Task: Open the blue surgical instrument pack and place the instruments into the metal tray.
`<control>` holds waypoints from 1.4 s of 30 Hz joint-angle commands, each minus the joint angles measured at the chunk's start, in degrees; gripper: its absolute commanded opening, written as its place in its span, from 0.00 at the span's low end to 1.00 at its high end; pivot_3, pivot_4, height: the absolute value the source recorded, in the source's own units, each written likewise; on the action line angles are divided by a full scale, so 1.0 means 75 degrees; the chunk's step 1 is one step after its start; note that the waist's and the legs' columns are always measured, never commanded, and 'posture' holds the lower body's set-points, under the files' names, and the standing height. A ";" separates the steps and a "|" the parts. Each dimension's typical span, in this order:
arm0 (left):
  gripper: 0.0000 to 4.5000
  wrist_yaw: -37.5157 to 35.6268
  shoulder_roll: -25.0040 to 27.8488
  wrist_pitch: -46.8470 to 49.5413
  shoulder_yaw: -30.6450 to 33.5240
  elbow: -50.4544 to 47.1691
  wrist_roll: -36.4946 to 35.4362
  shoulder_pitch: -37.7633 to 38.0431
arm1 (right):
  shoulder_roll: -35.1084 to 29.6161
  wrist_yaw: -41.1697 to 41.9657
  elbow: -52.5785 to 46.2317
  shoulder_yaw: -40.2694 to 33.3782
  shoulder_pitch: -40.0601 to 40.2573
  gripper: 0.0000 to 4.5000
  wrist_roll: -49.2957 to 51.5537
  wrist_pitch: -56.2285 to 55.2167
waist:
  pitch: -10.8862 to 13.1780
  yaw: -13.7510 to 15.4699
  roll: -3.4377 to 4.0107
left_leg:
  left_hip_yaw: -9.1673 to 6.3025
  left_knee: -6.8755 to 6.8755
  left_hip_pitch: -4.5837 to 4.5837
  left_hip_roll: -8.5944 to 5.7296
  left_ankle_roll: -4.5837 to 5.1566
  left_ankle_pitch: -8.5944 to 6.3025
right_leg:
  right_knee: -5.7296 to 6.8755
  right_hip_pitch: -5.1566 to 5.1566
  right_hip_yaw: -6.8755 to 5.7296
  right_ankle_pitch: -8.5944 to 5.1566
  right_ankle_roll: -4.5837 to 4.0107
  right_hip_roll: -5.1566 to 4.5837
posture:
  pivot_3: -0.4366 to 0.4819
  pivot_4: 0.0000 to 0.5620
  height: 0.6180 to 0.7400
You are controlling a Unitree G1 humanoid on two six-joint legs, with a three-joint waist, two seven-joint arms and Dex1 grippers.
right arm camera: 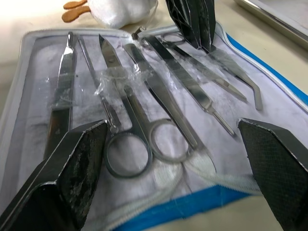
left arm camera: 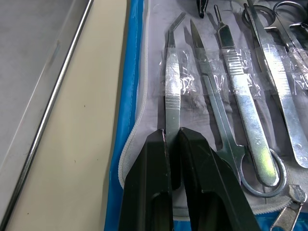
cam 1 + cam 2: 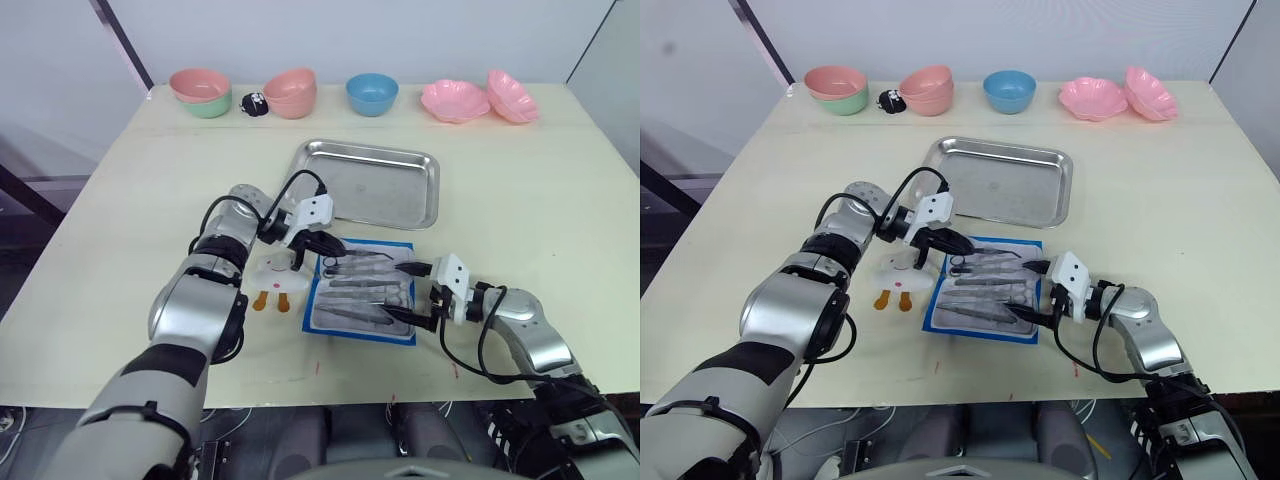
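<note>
The blue surgical instrument pack point(image 3: 400, 332) lies unfolded on the table, its pale lining up, just in front of the metal tray point(image 3: 372, 182). Several silver instruments point(image 1: 139, 120) lie side by side in it under clear straps. My left gripper point(image 2: 172, 137) sits at the pack's left end point(image 3: 322, 250), shut on the handle of a slim bent-tip forceps point(image 2: 172, 82) that still lies flat on the lining. My right gripper point(image 1: 171, 126) is wide open at the pack's right end point(image 3: 408, 292), one finger on each side and nothing held between them.
A white toy with orange feet point(image 3: 276, 276) lies just left of the pack, under my left wrist. Along the table's far edge stand stacked pink and green bowls point(image 3: 203, 92), a pink bowl point(image 3: 291, 92), a blue bowl point(image 3: 372, 93) and pink scalloped dishes point(image 3: 480, 100).
</note>
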 commanded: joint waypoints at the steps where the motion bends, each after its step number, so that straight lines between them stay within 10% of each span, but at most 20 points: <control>1: 0.01 0.0043 0.0014 0.0006 -0.0089 0.0063 0.0140 0.0078 | 0.0014 0.0084 0.0317 0.0372 0.0276 1.00 -0.0215 0.0187 | 0.0000 -0.0001 0.0000 | 0.0000 0.0000 0.0000 0.0000 0.0000 0.0000 | 0.0000 0.0000 0.0000 0.0000 0.0000 0.0000 | 0.48 0.27 1.00; 42: 0.01 -0.0809 0.0940 0.0916 -0.0823 -0.0753 0.0838 -0.1320 | -0.0090 0.0101 0.0351 0.0529 0.0327 1.00 -0.0328 0.0408 | 0.0004 -0.0073 -0.0003 | -0.0007 -0.0003 -0.0007 0.0000 0.0000 0.0000 | -0.0003 -0.0005 -0.0006 -0.0001 0.0001 0.0001 | 0.48 0.27 1.00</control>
